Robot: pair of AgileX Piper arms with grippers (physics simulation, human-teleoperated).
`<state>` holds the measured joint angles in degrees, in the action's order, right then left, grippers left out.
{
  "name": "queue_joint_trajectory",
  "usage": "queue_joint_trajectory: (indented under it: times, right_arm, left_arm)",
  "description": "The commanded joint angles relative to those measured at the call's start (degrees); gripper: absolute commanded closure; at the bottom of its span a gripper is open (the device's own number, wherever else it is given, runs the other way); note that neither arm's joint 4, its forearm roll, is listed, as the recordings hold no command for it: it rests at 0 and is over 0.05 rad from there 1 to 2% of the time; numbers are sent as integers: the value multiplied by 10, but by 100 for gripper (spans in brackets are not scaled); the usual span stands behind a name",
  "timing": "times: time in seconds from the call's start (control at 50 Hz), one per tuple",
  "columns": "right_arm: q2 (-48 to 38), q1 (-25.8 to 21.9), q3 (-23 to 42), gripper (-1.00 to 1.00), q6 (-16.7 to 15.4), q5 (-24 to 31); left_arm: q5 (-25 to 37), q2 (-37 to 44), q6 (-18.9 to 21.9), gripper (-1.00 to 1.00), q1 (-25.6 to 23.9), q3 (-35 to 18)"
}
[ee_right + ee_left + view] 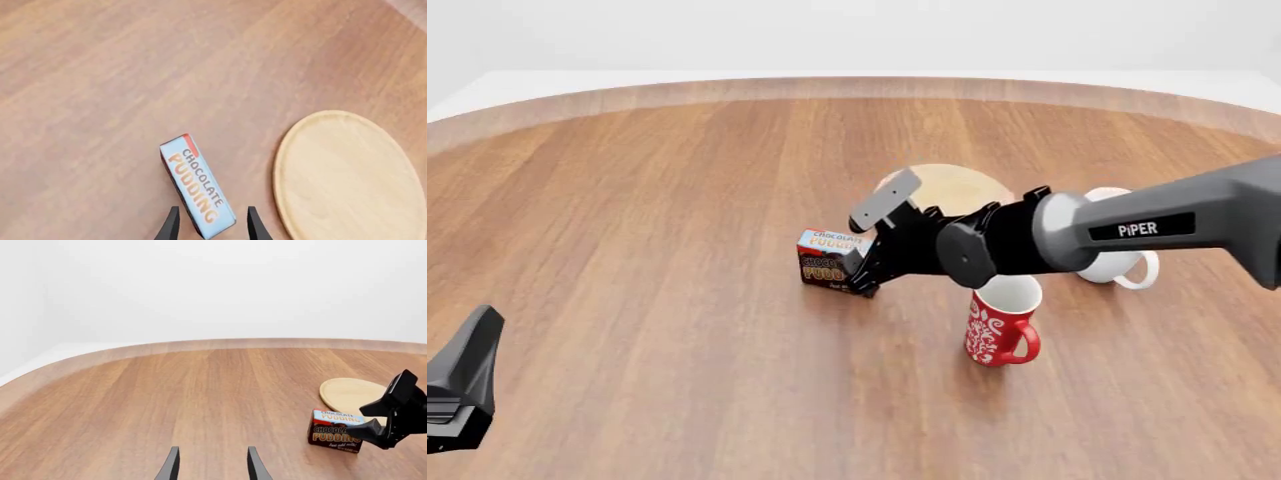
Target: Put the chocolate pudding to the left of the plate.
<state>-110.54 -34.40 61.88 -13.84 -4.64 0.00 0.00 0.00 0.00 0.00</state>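
- Right gripper [211,224], jaws parted and set either side of the chocolate pudding's near end; whether the fingers press the box or merely flank it cannot be told.
- Left gripper [211,465], fingers apart and holding nothing, low near the worktop's near-left corner, well apart from everything else.
- Table [641,220]: round-edged wooden worktop; wide bare wood runs toward the left and far edges, giving open room for moving on that side.
- Plate [961,190]: flat tan disc around mid-table, toward the far edge from the box, partly hidden by the right arm in the front view.
- White mug [1128,265]: just beyond the right arm, toward the right edge.
- Red patterned mug [1001,320]: upright, toward the near edge from the plate, under the right arm.
- Chocolate pudding [831,258]: upright on the wood, near the plate on its left-edge side and a little nearer the near edge.
- Progress, as a judgement: the box appears not yet to stand where the task wants it; what seems next is to grip it and lift it, minding the red mug under the arm.
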Motion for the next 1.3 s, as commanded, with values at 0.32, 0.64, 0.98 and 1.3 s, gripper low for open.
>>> queue_joint_trajectory:
  times: [0.32, 0.64, 0.98, 1.3]
  right_arm:
    - [-21, 0, 1, -100, 4, -14]
    - [-30, 4, 9, -100, 5, -14]
    - [15, -15, -25, 100, 15, -18]
    - [83, -12, -45, 100, 12, 7]
  left_arm:
    - [0, 0, 0, -100, 0, 0]
    - [0, 0, 0, -100, 0, 0]
    - [0, 0, 0, -100, 0, 0]
    - [0, 0, 0, -100, 0, 0]
